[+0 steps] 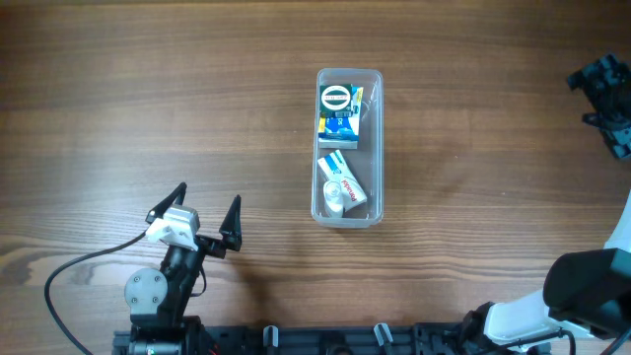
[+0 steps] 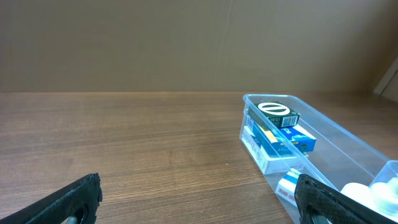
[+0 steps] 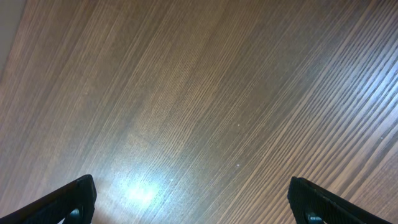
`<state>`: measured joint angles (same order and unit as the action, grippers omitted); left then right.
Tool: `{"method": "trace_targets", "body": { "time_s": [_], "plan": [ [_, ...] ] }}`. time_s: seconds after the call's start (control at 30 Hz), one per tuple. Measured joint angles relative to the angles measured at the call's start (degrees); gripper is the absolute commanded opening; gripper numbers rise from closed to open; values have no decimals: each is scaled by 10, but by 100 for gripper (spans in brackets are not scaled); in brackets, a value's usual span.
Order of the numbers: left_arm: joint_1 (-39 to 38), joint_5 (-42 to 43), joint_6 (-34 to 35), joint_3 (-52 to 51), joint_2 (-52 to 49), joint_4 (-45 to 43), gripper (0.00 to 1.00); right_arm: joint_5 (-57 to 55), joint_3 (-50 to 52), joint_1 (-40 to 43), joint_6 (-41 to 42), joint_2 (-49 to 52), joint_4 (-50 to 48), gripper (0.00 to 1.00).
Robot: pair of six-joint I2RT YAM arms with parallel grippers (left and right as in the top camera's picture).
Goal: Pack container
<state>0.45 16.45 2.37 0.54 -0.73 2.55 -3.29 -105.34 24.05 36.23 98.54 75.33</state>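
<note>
The clear plastic container [image 1: 348, 79] stands upright at the table's middle. Inside it lie a blue and green box stack [image 1: 337, 113] at the far end and a white box with a small white bottle [image 1: 341, 187] at the near end. The left wrist view shows the container [image 2: 348, 134] to the right, with the boxes [image 2: 278, 127] in it. My left gripper [image 1: 204, 209] is open and empty, left of the container and apart from it; its fingers show in the left wrist view [image 2: 199, 205]. My right gripper [image 1: 603, 99] is at the far right edge, open and empty over bare wood [image 3: 193, 202].
The wooden table [image 1: 148, 89] spreads around the container. A black cable [image 1: 74, 266] runs from the left gripper's camera at the front left. The right arm's white and black base [image 1: 562, 296] stands at the front right corner.
</note>
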Motion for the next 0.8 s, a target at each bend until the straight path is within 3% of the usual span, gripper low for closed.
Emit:
{"method": "trace_targets", "body": {
  "time_s": [0.63,0.8],
  "plan": [
    [0,0,0,0,0,0,100,0,0,0,0,-4,-8,100],
    [0,0,0,0,0,0,100,0,4,-12,0,-138,-11,100]
  ]
}}
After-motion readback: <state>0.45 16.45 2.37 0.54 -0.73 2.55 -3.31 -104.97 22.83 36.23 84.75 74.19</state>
